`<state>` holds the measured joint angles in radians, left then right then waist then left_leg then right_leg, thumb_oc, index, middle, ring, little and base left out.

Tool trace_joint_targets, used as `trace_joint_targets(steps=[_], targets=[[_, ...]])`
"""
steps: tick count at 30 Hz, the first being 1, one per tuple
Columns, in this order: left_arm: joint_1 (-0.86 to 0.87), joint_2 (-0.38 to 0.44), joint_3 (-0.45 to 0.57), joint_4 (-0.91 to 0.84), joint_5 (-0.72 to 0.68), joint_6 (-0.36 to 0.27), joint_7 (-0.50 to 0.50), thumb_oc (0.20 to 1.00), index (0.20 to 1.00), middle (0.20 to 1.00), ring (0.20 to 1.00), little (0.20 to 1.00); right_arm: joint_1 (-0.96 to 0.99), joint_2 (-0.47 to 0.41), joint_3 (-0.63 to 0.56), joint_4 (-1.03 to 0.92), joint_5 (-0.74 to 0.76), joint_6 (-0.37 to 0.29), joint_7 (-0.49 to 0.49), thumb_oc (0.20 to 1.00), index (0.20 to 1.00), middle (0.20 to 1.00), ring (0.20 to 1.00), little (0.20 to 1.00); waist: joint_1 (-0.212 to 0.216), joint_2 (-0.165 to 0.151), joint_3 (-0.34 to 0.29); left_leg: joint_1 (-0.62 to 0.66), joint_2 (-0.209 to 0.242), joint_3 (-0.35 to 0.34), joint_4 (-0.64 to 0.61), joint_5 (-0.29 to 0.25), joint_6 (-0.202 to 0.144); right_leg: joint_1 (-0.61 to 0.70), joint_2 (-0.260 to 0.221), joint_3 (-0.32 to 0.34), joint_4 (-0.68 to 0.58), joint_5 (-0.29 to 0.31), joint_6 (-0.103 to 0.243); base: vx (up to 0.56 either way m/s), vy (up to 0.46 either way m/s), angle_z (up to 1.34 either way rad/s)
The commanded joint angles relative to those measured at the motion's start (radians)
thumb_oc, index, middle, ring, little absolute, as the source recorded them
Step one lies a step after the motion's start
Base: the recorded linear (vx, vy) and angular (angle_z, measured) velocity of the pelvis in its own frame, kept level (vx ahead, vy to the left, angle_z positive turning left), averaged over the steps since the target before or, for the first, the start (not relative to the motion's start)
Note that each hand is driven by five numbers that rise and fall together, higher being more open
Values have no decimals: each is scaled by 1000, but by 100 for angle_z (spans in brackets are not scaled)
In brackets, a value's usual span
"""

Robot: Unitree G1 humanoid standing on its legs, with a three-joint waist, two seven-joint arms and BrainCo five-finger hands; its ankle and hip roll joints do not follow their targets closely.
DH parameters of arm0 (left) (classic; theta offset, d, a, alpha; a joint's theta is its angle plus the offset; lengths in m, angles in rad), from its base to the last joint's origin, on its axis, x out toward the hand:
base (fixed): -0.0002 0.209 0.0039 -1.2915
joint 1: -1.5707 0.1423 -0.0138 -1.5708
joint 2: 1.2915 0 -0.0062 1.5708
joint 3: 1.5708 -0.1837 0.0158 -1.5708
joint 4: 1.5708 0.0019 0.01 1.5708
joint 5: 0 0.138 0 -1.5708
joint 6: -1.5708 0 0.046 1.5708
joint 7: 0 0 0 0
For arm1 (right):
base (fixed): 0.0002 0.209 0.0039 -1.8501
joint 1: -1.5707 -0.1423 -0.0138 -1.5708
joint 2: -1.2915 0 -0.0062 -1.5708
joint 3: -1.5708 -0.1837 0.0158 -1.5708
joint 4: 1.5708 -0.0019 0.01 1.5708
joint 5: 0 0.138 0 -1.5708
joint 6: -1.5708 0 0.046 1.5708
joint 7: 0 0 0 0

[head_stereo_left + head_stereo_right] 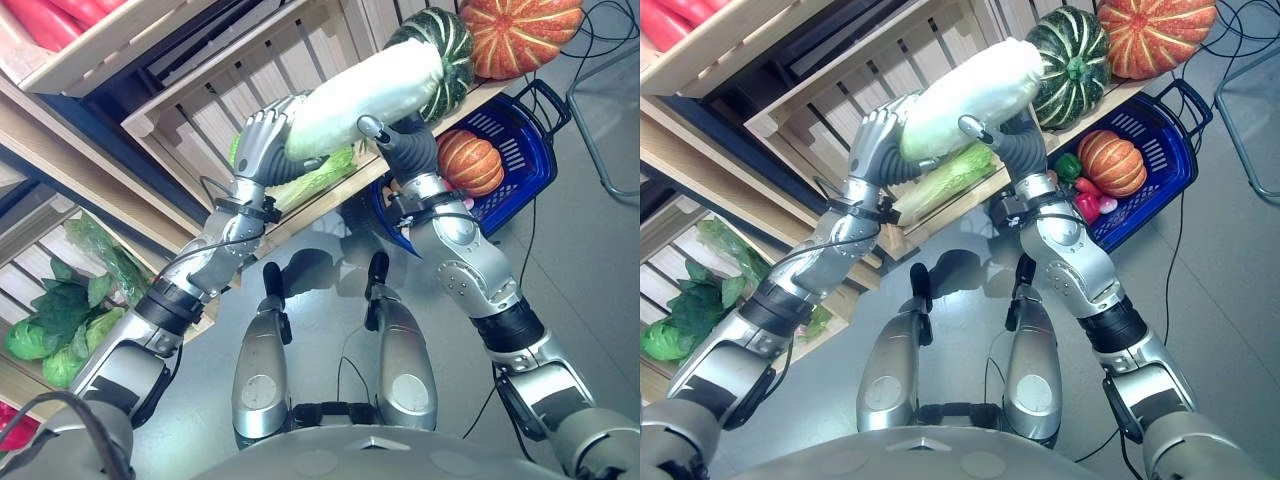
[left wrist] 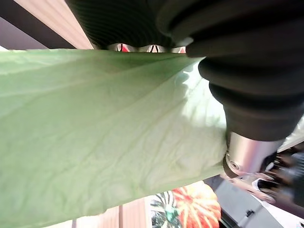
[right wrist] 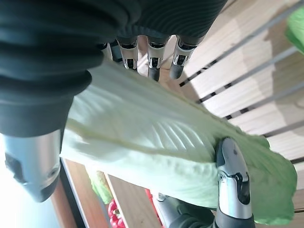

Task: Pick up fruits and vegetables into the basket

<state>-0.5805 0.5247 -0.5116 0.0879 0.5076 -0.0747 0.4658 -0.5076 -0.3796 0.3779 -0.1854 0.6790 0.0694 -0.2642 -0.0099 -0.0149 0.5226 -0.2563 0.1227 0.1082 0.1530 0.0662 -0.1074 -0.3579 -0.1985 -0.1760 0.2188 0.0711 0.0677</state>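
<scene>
Wooden shelf (image 1: pixel 940 215) holds a striped green squash (image 1: pixel 1070 65), an orange pumpkin (image 1: pixel 1155 35); blue basket (image 1: pixel 1160 165) on floor (image 1: pixel 1230 300).

Both arms reach up and forward, forearms angled toward each other; the left hand (image 1: pixel 262 140) is raised with its back to the head camera, fingers curled over the near end of a cabbage (image 1: pixel 365 92); the right hand (image 1: pixel 405 150) is just beside it under the cabbage's middle, thumb hooked up its side, fingers spread open at the far side; wrists bent back, elbows low.
</scene>
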Motion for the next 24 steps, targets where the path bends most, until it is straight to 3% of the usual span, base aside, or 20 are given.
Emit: trace_joint_targets(steps=[1,6,11,12,13,16,17,18,19,20,21,24], targets=[[-22,0,-69,-117,124,-65,17,200,200,200,200,200,-33,69,52,-68,56,-56,8,1000,1000,1000,1000,1000,-2,-28,-93,-27,-10,-3,37,-10,37,64,-38,18,-32,11,48,0,0,0],[-47,14,-112,-124,326,-14,86,200,200,200,200,200,-42,83,61,-47,131,-83,-15,1000,1000,1000,1000,1000,0,-29,-91,-26,-12,-3,31,-10,36,68,-41,11,-40,15,49,0,0,0],[-70,17,-153,-121,367,19,61,200,200,200,200,200,-61,94,72,-32,167,-96,1,1000,1000,1000,1000,1000,3,-28,-94,-24,-13,-4,27,-9,36,72,-44,6,-46,19,51,0,0,0],[-72,16,-158,-121,361,22,53,200,200,200,200,200,-64,94,74,-33,161,-97,19,702,702,702,702,702,4,-28,-94,-24,-13,-4,26,-8,36,72,-45,5,-47,19,51,0,0,0],[-77,13,-169,-114,352,29,50,200,200,200,200,200,-73,95,80,-34,150,-105,27,200,200,200,200,200,4,-27,-94,-25,-13,-5,25,-8,35,71,-46,4,-47,19,52,0,0,0],[-78,8,-178,-105,309,31,25,200,200,200,200,200,-86,97,82,-42,104,-119,36,200,200,200,200,200,7,-25,-94,-26,-14,-6,23,-7,36,71,-47,2,-49,20,52,0,0,1],[-73,6,-179,-100,239,39,-11,313,313,313,313,313,-92,94,76,-50,62,-144,21,200,200,200,200,200,7,-24,-93,-26,-14,-7,22,-7,37,69,-47,2,-47,21,53,-6,2,5],[-68,4,-178,-98,188,44,-29,492,492,492,492,492,-95,93,72,-54,39,-158,14,200,200,200,200,200,7,-22,-91,-27,-14,-7,22,-6,36,67,-47,2,-46,21,54,-11,3,5],[-57,1,-175,-95,130,51,-51,614,614,614,614,614,-95,90,63,-62,7,-165,-3,200,200,200,200,200,7,-21,-91,-28,-14,-7,23,-7,36,66,-47,2,-45,21,54,-10,2,4],[-53,0,-174,-95,99,56,-55,614,614,614,614,614,-94,89,60,-65,-4,-166,-8,200,200,200,200,200,7,-21,-91,-28,-14,-8,23,-7,36,65,-47,2,-45,21,55,-14,5,3],[-39,-13,-170,-86,-36,84,-91,1000,1000,1000,1000,1000,-92,84,42,-80,-56,-181,-24,200,200,200,200,200,4,-18,-89,-27,-14,-7,21,-8,39,63,-46,4,-42,20,57,0,0,0],[34,-20,-141,-79,-142,79,-83,1000,1000,1000,1000,1000,-67,63,-21,-111,-169,-207,-41,200,200,200,200,200,0,-12,-84,-34,-15,-7,27,-12,39,53,-43,8,-37,21,58,0,0,0]])
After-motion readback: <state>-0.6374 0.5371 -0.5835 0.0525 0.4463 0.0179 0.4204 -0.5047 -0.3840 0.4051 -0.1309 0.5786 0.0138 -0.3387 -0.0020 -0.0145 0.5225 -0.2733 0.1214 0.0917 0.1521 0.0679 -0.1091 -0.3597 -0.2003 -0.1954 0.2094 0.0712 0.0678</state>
